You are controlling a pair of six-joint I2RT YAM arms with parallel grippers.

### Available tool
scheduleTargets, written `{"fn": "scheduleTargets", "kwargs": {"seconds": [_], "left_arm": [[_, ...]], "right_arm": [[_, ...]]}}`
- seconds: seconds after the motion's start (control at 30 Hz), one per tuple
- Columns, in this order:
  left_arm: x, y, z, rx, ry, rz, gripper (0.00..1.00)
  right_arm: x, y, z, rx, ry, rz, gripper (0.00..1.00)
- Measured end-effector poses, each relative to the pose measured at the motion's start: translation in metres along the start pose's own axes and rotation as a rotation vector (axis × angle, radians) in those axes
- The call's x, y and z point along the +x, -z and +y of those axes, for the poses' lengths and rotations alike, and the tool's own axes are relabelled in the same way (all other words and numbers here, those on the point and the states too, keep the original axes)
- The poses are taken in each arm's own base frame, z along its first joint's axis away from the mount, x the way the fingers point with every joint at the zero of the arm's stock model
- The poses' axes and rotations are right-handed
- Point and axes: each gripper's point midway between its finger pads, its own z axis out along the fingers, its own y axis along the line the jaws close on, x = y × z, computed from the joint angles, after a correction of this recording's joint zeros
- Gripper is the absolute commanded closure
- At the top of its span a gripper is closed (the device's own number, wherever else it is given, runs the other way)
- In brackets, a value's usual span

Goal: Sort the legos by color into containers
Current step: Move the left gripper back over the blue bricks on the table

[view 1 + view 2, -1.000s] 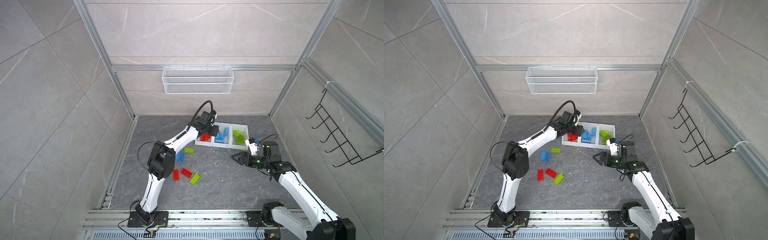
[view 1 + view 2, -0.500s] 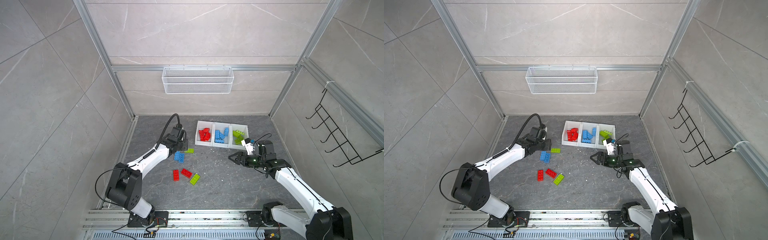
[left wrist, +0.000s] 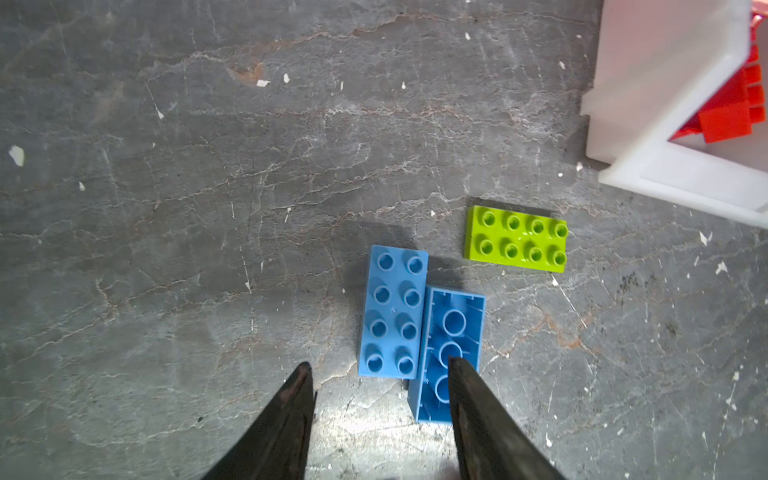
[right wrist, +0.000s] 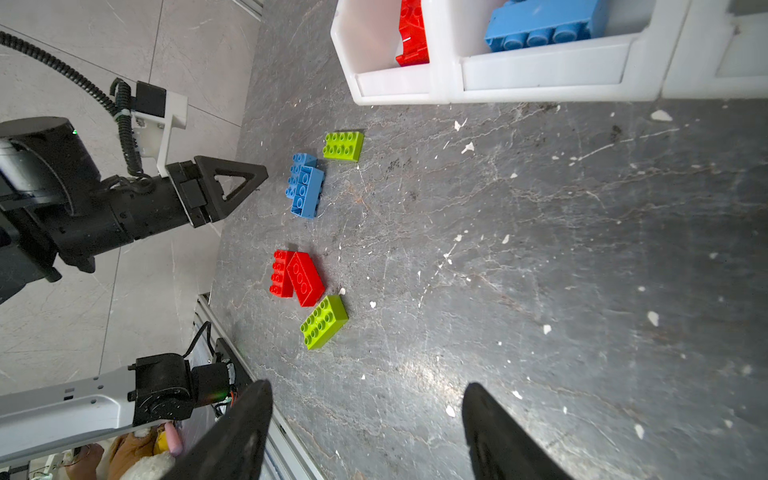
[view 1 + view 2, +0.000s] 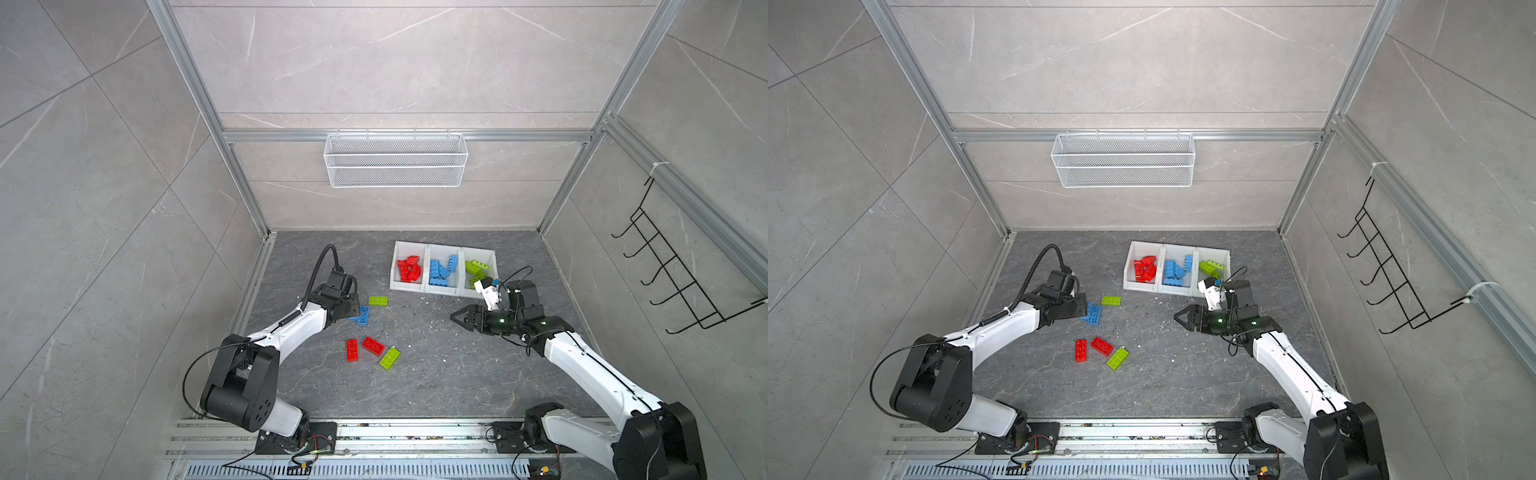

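Legos first: we count 6 loose ones on the grey floor [image 5: 436, 374]. The 2 blue bricks lie side by side and touching, a studs-up blue brick [image 3: 392, 311] and a flipped blue brick [image 3: 453, 324] with its hollow side up. A green brick [image 3: 516, 239] sits just beside them, on the side toward the containers [image 5: 442, 250]. Nearer the robot bases there's a little cluster of 2 red bricks [image 5: 352, 350] right next to each other, with a second green brick [image 5: 389, 358] just beside those. The rest are in the containers, 3 white bins in a row near the back wall. In both top views it's red in the left bin, blue in the middle, green on the right.

The left gripper [image 3: 379, 368] hangs right at the blue pair, jaws partly apart with nothing clamped between them. In the left wrist view 1 fingertip [image 3: 465, 395] overlaps the flipped blue brick, and we can't tell if it actually touches. The right gripper [image 4: 365, 386] is spread wide and empty over bare floor in front of the green bin, well apart from the loose bricks.

Further out, a white wire basket [image 5: 395, 166] hangs on the back wall and a black hook rack [image 5: 665, 282] on the right wall.
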Motion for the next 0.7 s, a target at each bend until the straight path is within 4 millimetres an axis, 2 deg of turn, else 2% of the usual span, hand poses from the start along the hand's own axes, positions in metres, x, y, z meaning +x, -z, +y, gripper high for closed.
{"fn": "scheduleTargets", "kwargs": {"seconds": [0.3, 0.7], "left_arm": [[0.014, -0.033, 0.015, -0.04, 0.039, 0.07, 0.62], [-0.004, -0.046, 0.007, -0.015, 0.068, 0.051, 0.69]], "right_arm": [[0.0, -0.001, 0.0, 0.009, 0.001, 0.0, 0.26], [0.001, -0.002, 0.0, 0.012, 0.005, 0.002, 0.26]]}}
